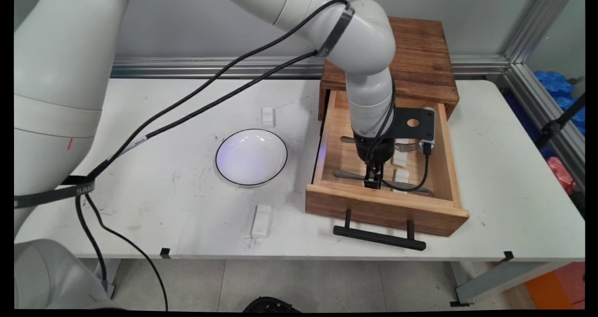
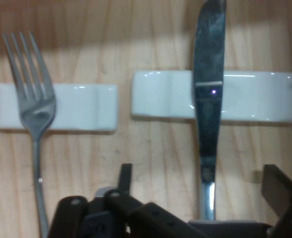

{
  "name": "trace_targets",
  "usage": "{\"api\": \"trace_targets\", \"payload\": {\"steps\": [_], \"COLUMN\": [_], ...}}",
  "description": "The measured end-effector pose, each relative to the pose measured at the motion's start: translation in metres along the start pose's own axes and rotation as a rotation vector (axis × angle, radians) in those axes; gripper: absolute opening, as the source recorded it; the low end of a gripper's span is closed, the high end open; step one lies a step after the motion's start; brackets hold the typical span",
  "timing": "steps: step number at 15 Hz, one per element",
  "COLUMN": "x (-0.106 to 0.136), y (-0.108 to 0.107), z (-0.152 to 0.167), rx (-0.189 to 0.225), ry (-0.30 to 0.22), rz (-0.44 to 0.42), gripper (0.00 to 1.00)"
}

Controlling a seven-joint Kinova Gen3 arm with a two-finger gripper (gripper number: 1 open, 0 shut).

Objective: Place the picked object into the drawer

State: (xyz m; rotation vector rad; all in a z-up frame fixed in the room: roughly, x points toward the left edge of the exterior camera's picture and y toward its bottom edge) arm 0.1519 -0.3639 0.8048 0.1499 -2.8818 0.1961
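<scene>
Hand view: gripper (image 2: 200, 198) spread wide, one finger on each side of the knife (image 2: 208, 99) handle, not touching. Knife lies lengthwise up the frame, blade tip away from the hand, across one white rest (image 2: 255, 96). One fork (image 2: 34, 99) parallel, tines same way, on a second rest (image 2: 81, 106). Both inside the open wooden drawer (image 1: 383, 205). One bowl (image 1: 251, 157) on the table (image 1: 163, 205).

The drawer (image 1: 386, 204) is pale honey-coloured wood with a fine straight grain, and its handle (image 1: 378, 236) is matte black. The box (image 1: 423, 60) behind it is darker, reddish-brown, striped with grain. The knife (image 2: 208, 94) and fork (image 2: 32, 99) are dull grey steel, lying over glossy white rests (image 2: 250, 96). The gripper (image 2: 200, 196) is black. The bowl (image 1: 251, 157) is white with a thin black rim, on a scuffed white table (image 1: 163, 190).
</scene>
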Motion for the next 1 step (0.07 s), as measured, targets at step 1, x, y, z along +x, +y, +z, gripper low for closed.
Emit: {"api": "trace_targets", "payload": {"steps": [1], "x": [-0.0002], "y": [-0.0006], "z": [-0.0013], "rx": [0.002], "ry": [0.003], "rz": [0.0], "gripper": [1.0]}}
